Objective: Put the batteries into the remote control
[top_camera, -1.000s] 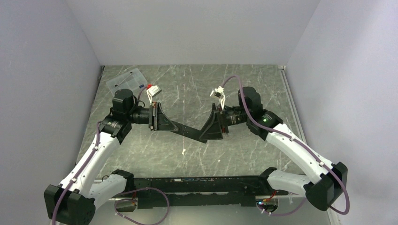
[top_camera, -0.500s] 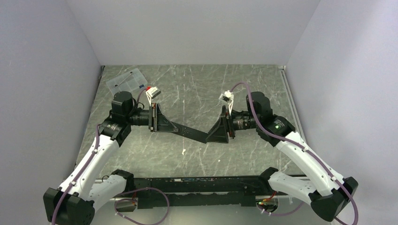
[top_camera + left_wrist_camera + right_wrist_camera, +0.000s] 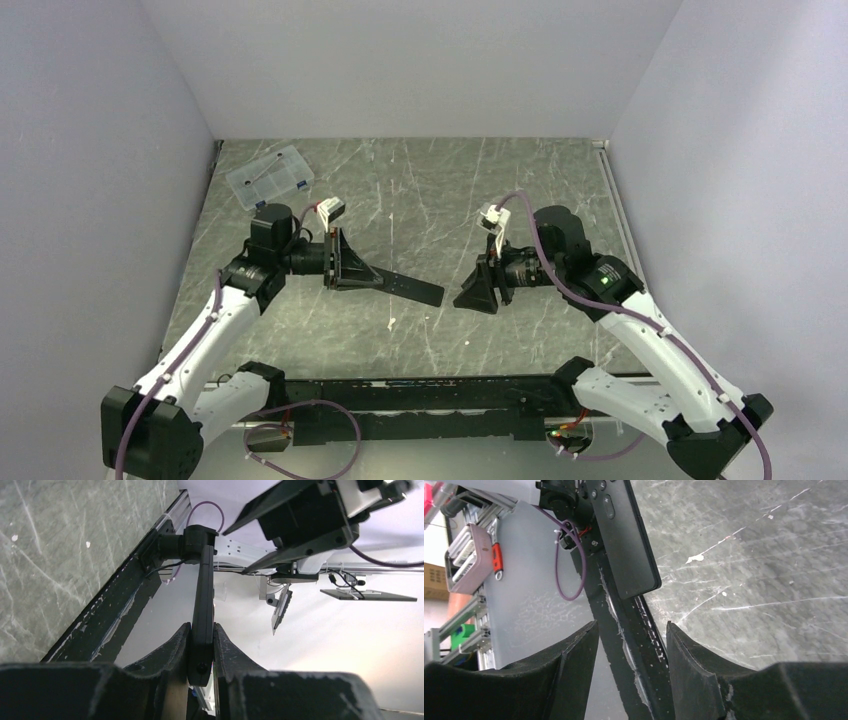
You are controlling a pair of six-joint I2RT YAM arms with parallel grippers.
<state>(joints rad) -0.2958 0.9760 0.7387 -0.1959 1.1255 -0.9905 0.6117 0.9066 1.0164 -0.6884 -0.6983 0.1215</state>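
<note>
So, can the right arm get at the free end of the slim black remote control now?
Probably yes. The right end effector stands open, facing the slim black remote control, which the left end effector holds; nothing lies between.

Top cam: soft, even overhead light, sharp throughout, only faint shadows on the desk (image 3: 420,180). Left wrist cam: background on the right blown out white, left pincer (image 3: 201,632) near-black and soft. Right wrist cam: desk evenly lit and slightly soft, right pincer (image 3: 631,626) dark and blurred up close.
</note>
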